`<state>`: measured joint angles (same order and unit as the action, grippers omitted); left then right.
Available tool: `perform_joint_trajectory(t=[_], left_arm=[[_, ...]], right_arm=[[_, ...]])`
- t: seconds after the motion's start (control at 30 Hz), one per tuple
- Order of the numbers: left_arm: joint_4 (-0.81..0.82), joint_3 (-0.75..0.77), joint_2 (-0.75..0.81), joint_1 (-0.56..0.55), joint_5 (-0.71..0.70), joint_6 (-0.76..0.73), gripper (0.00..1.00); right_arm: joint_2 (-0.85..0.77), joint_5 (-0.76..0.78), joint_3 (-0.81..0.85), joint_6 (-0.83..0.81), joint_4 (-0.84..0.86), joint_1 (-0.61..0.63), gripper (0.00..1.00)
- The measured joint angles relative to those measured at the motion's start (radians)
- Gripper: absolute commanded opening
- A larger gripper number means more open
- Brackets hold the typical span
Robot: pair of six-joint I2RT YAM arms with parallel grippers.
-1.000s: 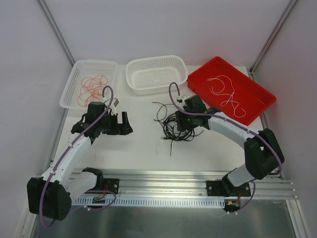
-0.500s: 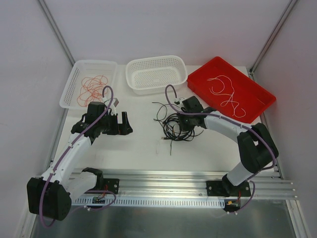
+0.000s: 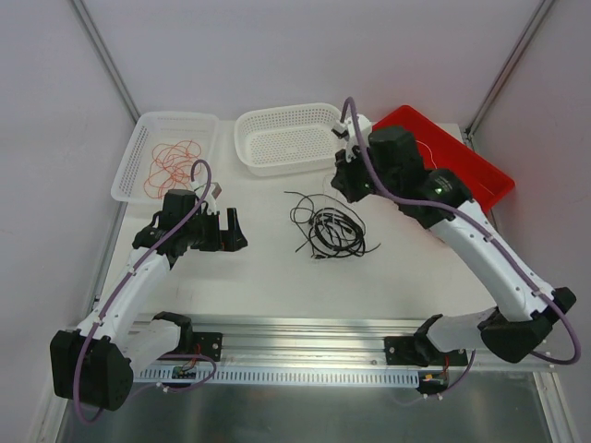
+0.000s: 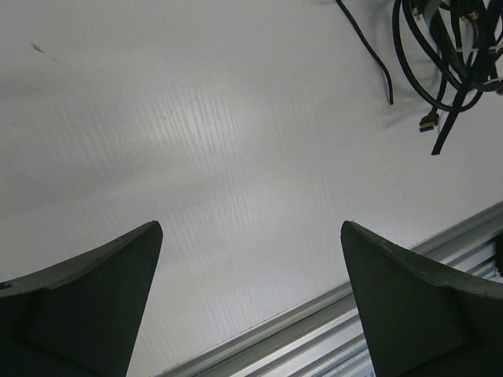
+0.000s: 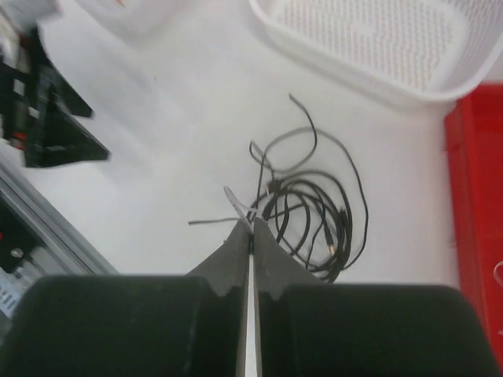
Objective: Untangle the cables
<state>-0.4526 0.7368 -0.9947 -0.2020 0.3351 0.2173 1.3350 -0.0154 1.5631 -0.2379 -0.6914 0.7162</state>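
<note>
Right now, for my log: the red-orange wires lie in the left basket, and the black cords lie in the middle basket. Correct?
No. The black cords lie on the table, outside the middle basket, as the top external view shows. The red-orange wires are in the left basket.

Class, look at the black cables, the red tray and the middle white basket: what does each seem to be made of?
Black cables: likely rubber or plastic sheathing, matte, bending in loose loops. Red tray: apparently moulded plastic, smooth, uniform colour, slight sheen. White basket: probably plastic too, its walls and floor a regular perforated grid.
</note>
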Motion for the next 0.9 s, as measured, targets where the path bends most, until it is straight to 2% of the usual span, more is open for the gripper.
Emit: perform_joint_trajectory(t=[0.17,0.27,0.53,0.73,0.9], left_arm=[[0.000,0.000,0.000,0.000,0.000,0.000,0.99],[0.000,0.000,0.000,0.000,0.000,0.000,0.99],[0.000,0.000,0.000,0.000,-0.001,0.000,0.99],[0.000,0.000,0.000,0.000,-0.001,0.000,0.99],[0.000,0.000,0.000,0.000,-0.001,0.000,0.99]], right_arm=[[-0.012,0.003,0.298,-0.010,-0.068,0.046,0.01],[-0.054,-0.010,0.373,-0.005,-0.049,0.051,0.01],[-0.188,0.065,0.336,-0.005,0.085,0.054,0.01],[-0.181,0.228,0.336,-0.061,0.137,0.049,0.01],[-0.140,0.360,0.312,-0.100,0.145,-0.021,0.01]])
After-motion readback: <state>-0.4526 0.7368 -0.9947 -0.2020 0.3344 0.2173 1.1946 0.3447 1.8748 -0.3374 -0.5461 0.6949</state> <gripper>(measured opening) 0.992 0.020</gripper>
